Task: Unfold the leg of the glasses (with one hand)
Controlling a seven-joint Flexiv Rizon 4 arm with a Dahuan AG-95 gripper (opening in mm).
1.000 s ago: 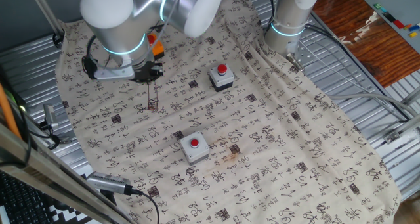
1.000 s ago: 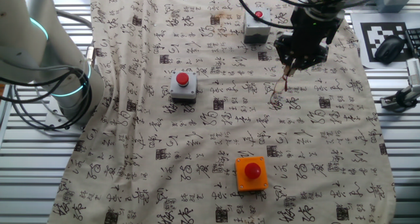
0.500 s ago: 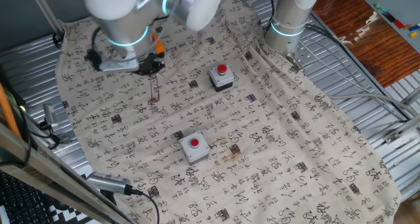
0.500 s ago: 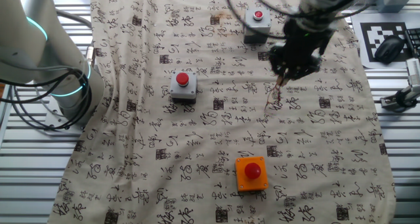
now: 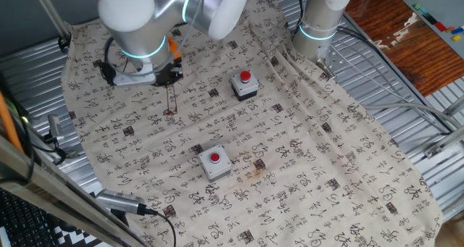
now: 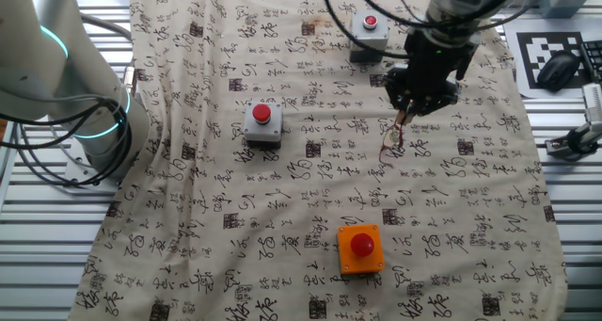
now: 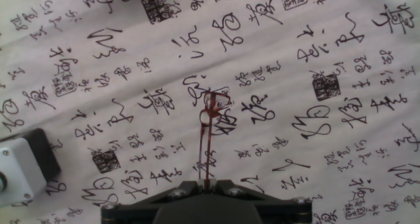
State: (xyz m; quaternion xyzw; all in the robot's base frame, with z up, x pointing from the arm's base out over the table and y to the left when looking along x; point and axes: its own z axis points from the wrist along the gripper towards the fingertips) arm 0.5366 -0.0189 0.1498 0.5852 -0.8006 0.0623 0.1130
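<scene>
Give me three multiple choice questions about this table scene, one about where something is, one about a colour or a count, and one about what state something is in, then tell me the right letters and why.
1. Where is the orange button box relative to the two grey ones?
A. Between them
B. Apart from them, near the cloth edge
C. Stacked on one

2. How many button boxes sit on the cloth?
A. Two
B. Three
C. Five

3. What is the gripper doing with the glasses?
A. Pinching one thin temple, frame hanging below
B. Hovering open, well away from them
C. Pressing the lenses flat on a box

Answers:
1 B: in the other fixed view it sits alone at the near edge.
2 B: two grey boxes plus the orange one.
3 A: the hand view shows the temple running up into the closed fingers.
</scene>
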